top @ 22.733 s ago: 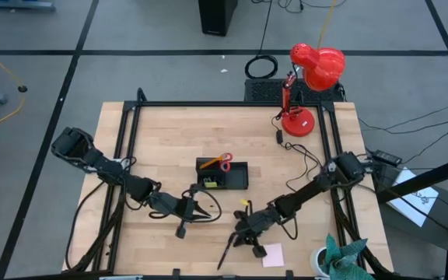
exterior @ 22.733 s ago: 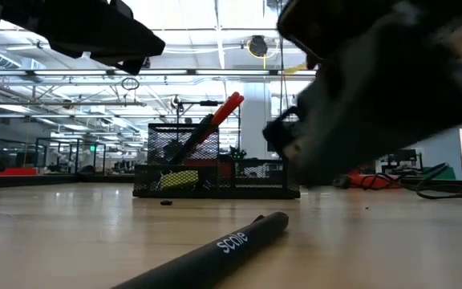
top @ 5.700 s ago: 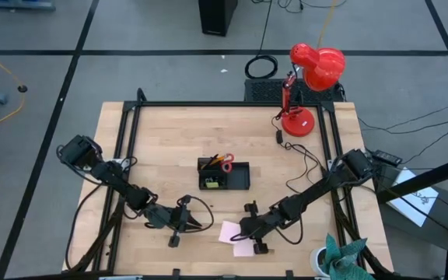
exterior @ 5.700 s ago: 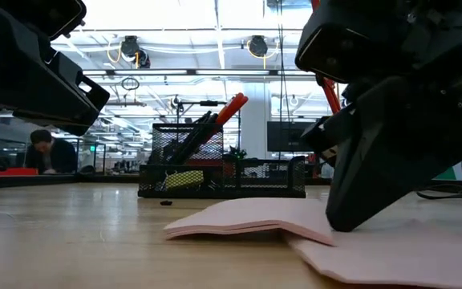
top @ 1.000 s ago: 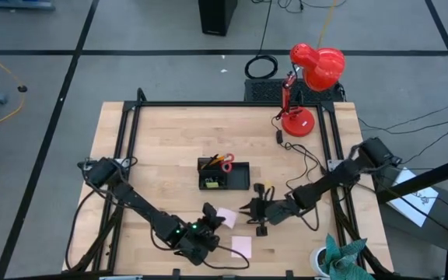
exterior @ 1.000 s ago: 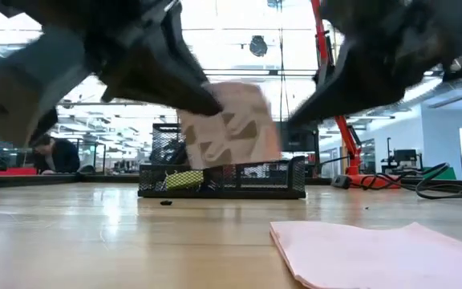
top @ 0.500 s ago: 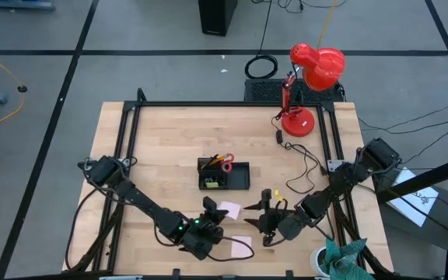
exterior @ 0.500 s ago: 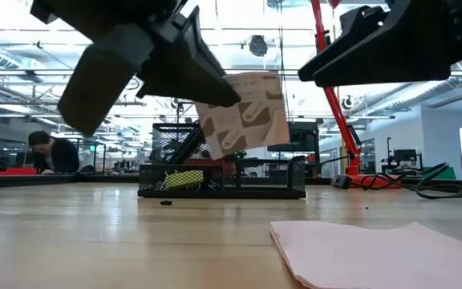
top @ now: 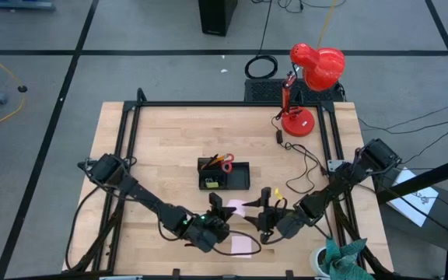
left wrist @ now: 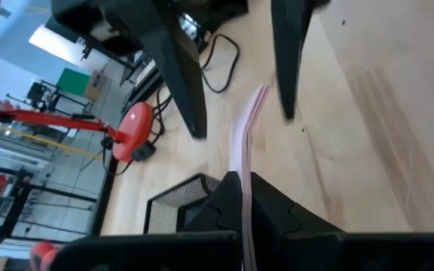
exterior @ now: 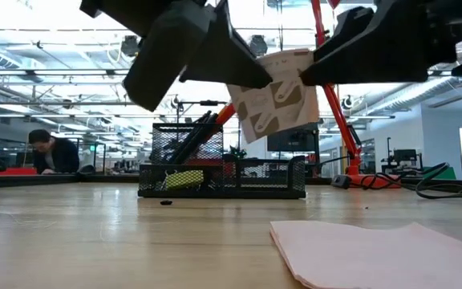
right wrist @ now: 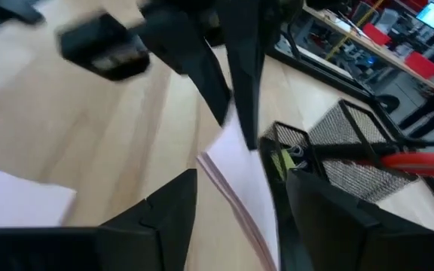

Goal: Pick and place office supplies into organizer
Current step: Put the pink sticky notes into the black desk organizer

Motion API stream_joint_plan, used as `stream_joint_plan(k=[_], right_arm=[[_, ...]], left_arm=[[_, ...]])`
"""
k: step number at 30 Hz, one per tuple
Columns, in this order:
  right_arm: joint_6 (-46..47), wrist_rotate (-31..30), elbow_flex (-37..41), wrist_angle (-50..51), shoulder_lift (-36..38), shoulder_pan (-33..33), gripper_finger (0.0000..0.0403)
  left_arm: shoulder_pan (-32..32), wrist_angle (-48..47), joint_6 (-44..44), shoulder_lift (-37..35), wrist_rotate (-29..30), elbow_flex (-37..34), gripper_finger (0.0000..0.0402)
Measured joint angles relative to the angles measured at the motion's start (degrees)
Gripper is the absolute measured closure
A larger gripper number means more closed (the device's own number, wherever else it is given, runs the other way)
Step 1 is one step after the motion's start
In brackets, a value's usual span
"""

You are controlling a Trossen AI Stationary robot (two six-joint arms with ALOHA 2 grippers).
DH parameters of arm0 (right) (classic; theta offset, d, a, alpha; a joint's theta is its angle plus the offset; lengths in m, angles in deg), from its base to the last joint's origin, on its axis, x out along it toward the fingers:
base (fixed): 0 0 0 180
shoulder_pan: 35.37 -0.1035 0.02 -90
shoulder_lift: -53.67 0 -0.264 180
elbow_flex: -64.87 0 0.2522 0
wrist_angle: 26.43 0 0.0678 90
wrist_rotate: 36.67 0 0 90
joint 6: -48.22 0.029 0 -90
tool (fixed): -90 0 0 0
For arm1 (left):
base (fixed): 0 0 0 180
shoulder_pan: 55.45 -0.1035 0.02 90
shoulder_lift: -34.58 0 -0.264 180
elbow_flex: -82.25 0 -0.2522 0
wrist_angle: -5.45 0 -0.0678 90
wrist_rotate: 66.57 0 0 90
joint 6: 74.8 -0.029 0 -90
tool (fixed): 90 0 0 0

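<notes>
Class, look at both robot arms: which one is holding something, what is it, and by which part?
The left claw is shut on one edge of the pink sticky-note pad, holding it in the air. The right claw is open around the pad's opposite edge, not gripping.

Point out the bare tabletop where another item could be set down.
Free: the wood between the organizer and the far frame rail, and the left stretch beyond the left arm. Crowded: the near middle, where the left gripper holds a pink sticky-note pad facing the open right gripper, with pink sheets below.
</notes>
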Motion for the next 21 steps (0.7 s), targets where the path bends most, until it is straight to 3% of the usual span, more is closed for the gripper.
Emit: stream_joint_plan(k=[8, 15, 21], right_arm=[[0.34, -1.86, 0.01, -0.52, -1.87, 0.78, 0.0261], [-0.02, -0.64, 0.01, -0.9, -1.96, 1.75, 0.0387], [-0.94, -0.92, 0.01, -1.69, -1.98, 2.46, 0.0398]], left_arm=[[-0.39, 1.62, -1.19, 0.0, -0.8, 0.02, 0.0397], [-0.43, 1.57, -1.48, -0.02, -1.82, 0.04, 0.0393], [-0.38, 1.28, -1.88, -0.11, -0.94, 0.02, 0.038]])
